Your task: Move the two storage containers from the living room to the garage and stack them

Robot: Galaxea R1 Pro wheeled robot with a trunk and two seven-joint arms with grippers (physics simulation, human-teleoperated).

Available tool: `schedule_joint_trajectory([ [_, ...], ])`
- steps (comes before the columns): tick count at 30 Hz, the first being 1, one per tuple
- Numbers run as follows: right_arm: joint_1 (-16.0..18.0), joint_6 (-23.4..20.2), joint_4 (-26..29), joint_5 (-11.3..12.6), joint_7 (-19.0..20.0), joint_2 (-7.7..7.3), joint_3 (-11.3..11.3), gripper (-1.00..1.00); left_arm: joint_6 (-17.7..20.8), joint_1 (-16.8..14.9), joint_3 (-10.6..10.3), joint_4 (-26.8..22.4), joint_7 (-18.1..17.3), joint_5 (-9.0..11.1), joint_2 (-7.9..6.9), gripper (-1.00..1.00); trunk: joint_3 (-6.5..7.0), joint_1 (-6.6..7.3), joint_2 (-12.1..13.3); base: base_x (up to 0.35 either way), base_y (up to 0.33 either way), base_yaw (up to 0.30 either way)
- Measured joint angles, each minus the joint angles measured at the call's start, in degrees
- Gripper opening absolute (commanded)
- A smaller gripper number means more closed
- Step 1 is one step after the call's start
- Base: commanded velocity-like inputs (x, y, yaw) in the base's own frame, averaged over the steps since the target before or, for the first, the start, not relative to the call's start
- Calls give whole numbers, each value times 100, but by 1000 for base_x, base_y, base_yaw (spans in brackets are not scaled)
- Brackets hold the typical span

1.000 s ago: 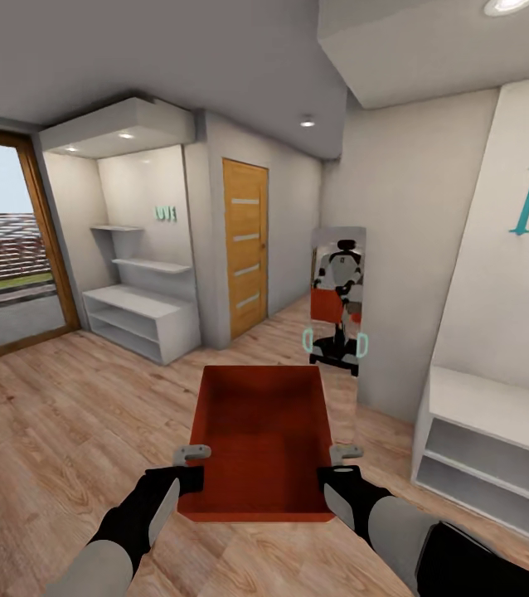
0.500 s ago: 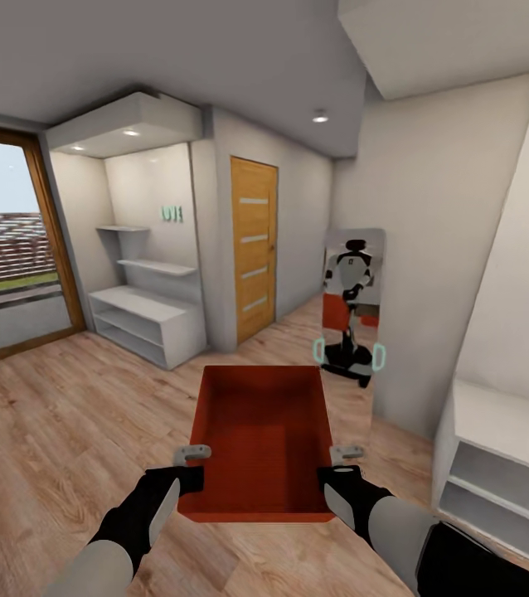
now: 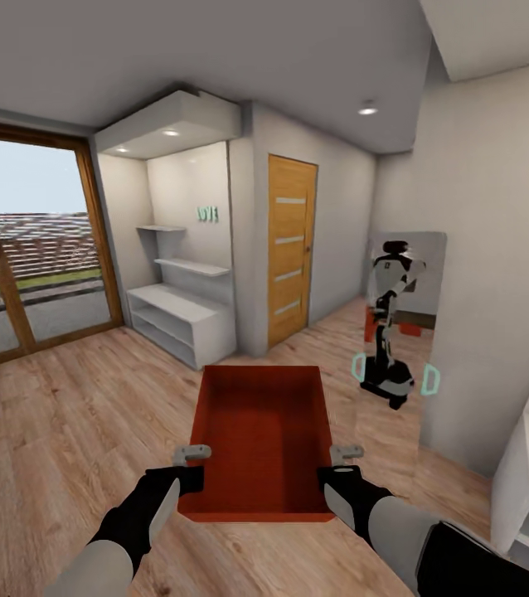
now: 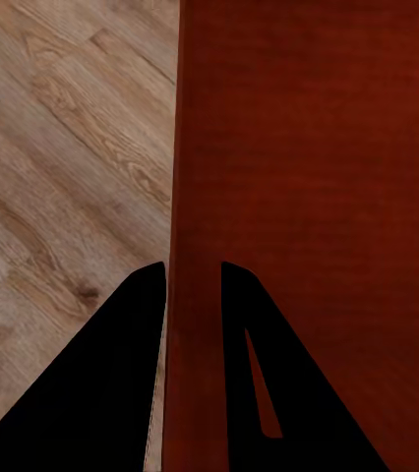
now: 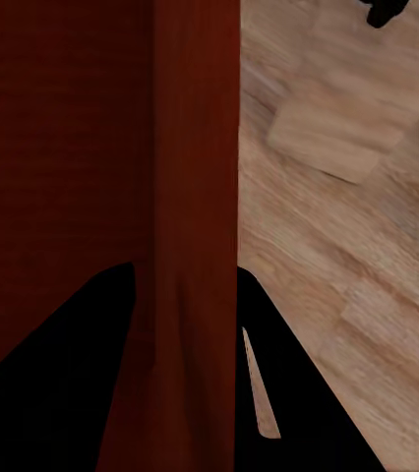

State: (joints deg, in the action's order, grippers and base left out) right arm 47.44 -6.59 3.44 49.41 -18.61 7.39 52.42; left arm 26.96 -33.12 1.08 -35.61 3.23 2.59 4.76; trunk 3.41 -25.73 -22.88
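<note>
Grip first: left gripper [image 3: 191, 453] and right gripper [image 3: 346, 453] each have their fingers pinching a side wall of one orange-red storage container [image 3: 258, 431], one finger inside the wall and one outside, as the left wrist view [image 4: 192, 285] and right wrist view [image 5: 185, 295] both confirm. Container sits level between the arms, open top up, empty, carried clear above the floor [image 3: 65, 439], and unchanged in position against the hands over the last second. What has changed is the whole scene sliding rightward across the head view: the base is turning left, so the patio doors [image 3: 24, 249] now take up more of the left side and the white wall on the right has lost its teal lettering out of frame. Judgement: this is transit, first container only, nothing yet delivered. Surface underfoot is light wood plank, so this is not yet the garage. Beyond the container, a low white shelf unit [image 3: 183, 319] stands in an alcove; beside it a light wooden door [image 3: 291, 247] with four frosted strips, closed, likely the way through. A tall mirror [image 3: 399, 332] to the right reflects the robot.
</note>
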Motion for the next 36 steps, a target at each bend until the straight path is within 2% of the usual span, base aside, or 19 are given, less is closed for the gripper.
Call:
schedule_joint_trajectory([
  [25,-1,-1,-3,14,-1,1,11,-100,-1,-1,-1,7,0,3,0,-100,0,0,0,323,0,22],
  [36,0,-1,-3,10,1,0,9,-100,-2,0,-2,6,0,3,0,-100,0,0,0,323,0,214],
])
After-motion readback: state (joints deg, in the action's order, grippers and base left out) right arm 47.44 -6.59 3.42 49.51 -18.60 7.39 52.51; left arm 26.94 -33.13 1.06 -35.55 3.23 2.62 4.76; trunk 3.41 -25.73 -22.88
